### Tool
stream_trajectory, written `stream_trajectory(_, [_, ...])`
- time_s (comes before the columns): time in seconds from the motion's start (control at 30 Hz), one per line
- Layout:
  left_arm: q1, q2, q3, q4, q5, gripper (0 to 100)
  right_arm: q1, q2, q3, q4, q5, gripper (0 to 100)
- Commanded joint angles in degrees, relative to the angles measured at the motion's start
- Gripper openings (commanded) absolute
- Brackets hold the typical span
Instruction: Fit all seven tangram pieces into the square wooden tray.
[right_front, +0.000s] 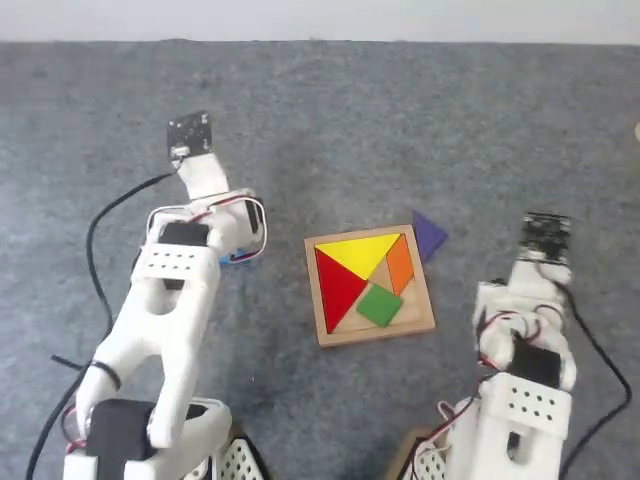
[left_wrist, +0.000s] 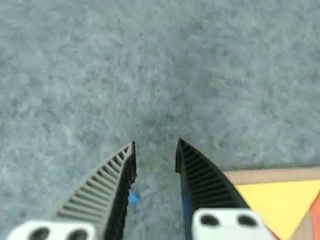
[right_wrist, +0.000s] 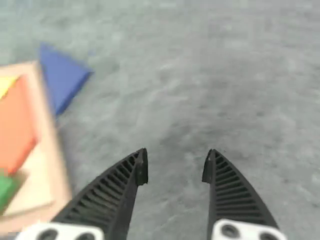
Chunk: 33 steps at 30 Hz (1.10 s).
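Observation:
The square wooden tray lies mid-table and holds a yellow triangle, a red triangle, an orange piece and a green square. A dark blue triangle rests on the carpet, touching the tray's far right corner. A small bright blue piece peeks out under the left arm. My left gripper is open over bare carpet, with the tray corner beside it. My right gripper is open and empty, right of the tray.
Grey carpet covers the table. A black cable loops left of the left arm. The right arm stands at the lower right. Open carpet lies beyond the tray and between the arms.

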Motion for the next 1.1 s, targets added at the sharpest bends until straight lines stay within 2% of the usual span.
stream_trajectory(0.0, [-0.70,-2.81,-0.13,-2.37,0.53,14,-12.44,-0.48,-3.96,5.14,4.92,19.0])
stream_trajectory(0.17, [-0.70,-2.81,-0.13,-2.37,-2.20,14,-26.33,-0.48,-3.25,9.01,10.64,19.0])
stream_trajectory(0.37, [-0.70,-2.81,-0.13,-2.37,-2.20,14,-33.63,-0.40,-2.64,9.10,14.42,19.0])
stream_trajectory(0.53, [-0.70,-2.81,-0.04,-2.37,-3.60,14,-33.80,4.79,-3.52,9.45,18.73,19.0])
stream_trajectory(0.83, [-0.70,-2.81,-0.04,-2.55,-3.87,14,-34.24,15.78,-14.95,18.59,28.57,19.0])
stream_trajectory(0.93, [-0.70,-2.81,-0.22,-2.55,-4.84,14,-34.24,17.54,-12.75,16.84,32.79,19.0])
stream_trajectory(1.07, [-0.70,-2.81,-0.31,-2.55,-6.07,14,-34.24,20.44,-9.41,12.97,33.76,19.0])
